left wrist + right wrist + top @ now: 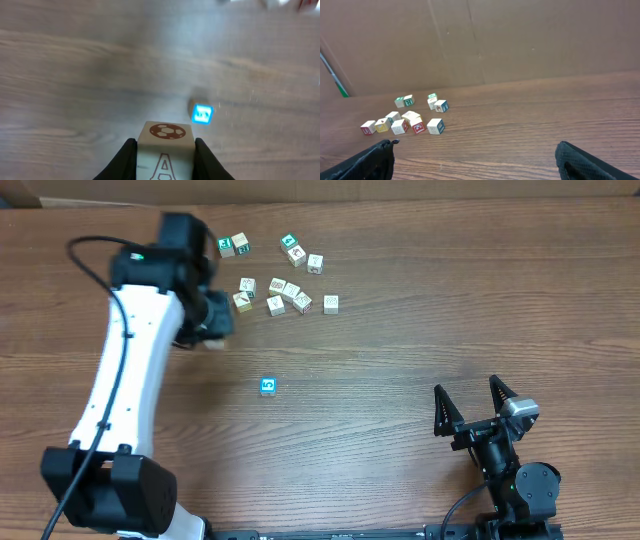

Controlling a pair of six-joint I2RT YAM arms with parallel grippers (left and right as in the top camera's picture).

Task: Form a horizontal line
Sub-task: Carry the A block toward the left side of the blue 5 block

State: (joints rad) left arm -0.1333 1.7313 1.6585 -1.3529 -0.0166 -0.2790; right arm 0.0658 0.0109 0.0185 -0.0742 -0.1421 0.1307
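Pinching a smooth wooden cube (167,132), left claw (165,156) overhangs grained tabletop (75,75).

Left arm (120,385) stretches toward eleven o'clock, its pincer (165,156) clamped on a lettered cube (167,133). Right pincer (467,398) sits at five o'clock, jaws spread wide, aimed at twelve.

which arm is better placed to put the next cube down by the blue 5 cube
Left. The left gripper is shut on the soccer-ball cube, and the blue cube lies just ahead in its wrist view. The right gripper stands open, empty, far from the cube pile.
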